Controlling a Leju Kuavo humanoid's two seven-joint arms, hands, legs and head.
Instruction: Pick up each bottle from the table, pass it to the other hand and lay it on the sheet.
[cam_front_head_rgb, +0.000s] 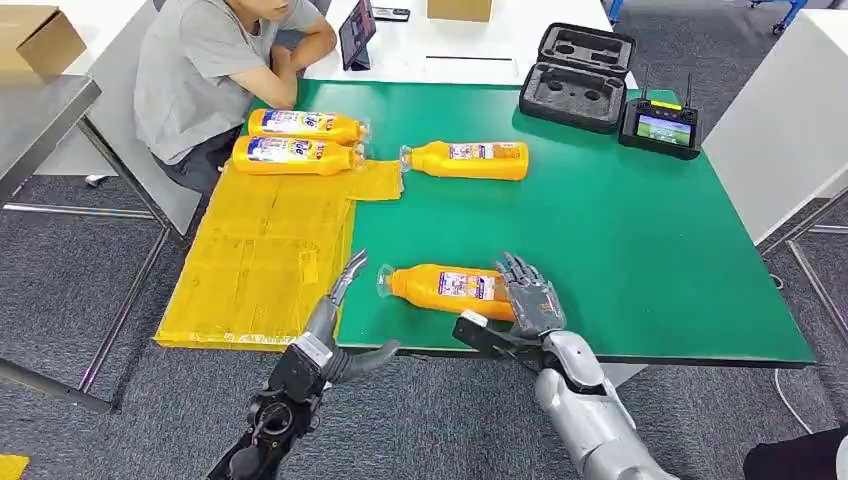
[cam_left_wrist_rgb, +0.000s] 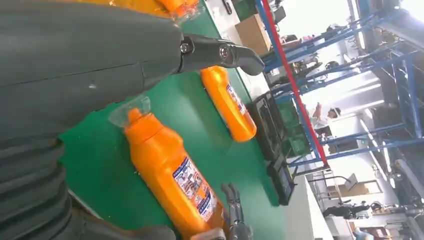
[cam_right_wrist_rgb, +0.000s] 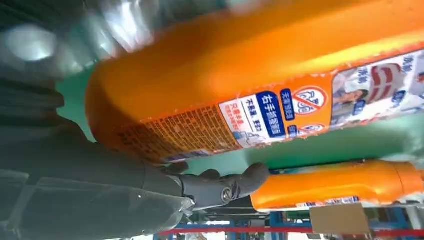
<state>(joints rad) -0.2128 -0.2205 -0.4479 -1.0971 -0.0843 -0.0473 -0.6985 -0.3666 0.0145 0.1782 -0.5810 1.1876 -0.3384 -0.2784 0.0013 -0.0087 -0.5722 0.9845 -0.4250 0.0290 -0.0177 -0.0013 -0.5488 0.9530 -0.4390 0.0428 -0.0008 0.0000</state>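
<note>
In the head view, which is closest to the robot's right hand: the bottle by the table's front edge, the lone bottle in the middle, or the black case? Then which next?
1. Front bottle: right at the right hand, near the table's front edge.
2. Middle bottle: farther back, lying alone on the green top.
3. Black case: farthest, at the back of the table.

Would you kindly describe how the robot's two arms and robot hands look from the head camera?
The right arm is a smooth silver shell ending in a grey right robot hand with dark segmented fingers. The left arm looks black and mechanical, with exposed joints, and its left robot hand is grey with slim dark fingers.
</note>
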